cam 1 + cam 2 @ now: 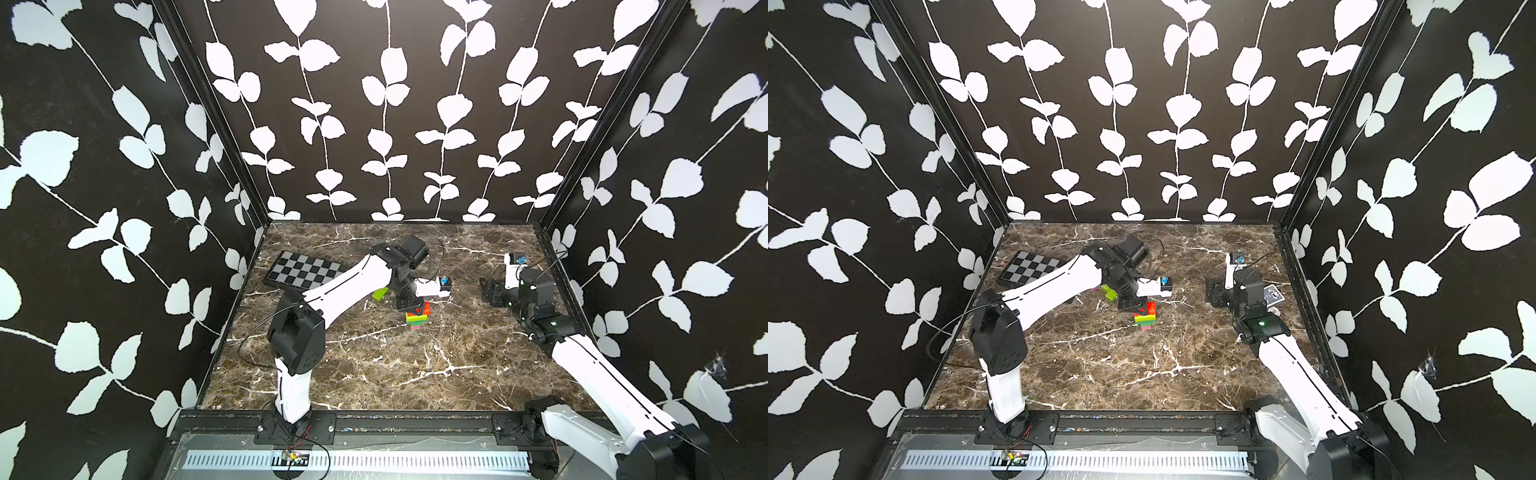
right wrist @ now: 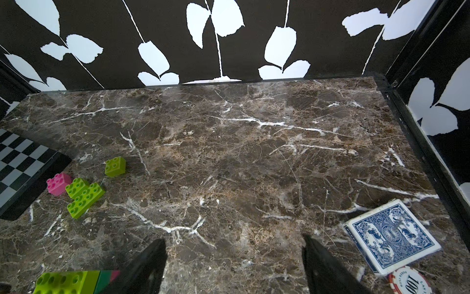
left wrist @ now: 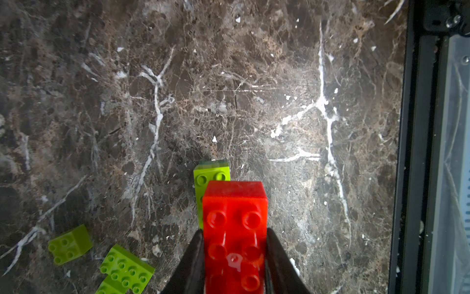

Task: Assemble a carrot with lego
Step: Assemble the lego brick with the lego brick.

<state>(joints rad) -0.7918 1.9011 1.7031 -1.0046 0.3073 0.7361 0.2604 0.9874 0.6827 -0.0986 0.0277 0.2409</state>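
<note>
My left gripper (image 3: 235,233) is shut on a red-orange lego brick (image 3: 235,224), with a black finger pressed against each of its sides. In both top views the red brick (image 1: 424,308) sits at the top of the carrot stack (image 1: 417,321) (image 1: 1145,320), which has lime, green and pink bands. Whether the two are joined I cannot tell. A lime brick (image 3: 211,174) of the stack peeks out beyond the red one. My right gripper (image 2: 234,241) (image 1: 488,291) stands open over bare marble, well to the right of the stack (image 2: 66,281).
Loose lego lies by the checkered board (image 1: 305,270): a small lime brick (image 2: 115,166), a pink brick (image 2: 58,183) and joined lime bricks (image 2: 85,196). A blue card deck (image 2: 393,235) and a poker chip (image 2: 409,281) lie near the right wall.
</note>
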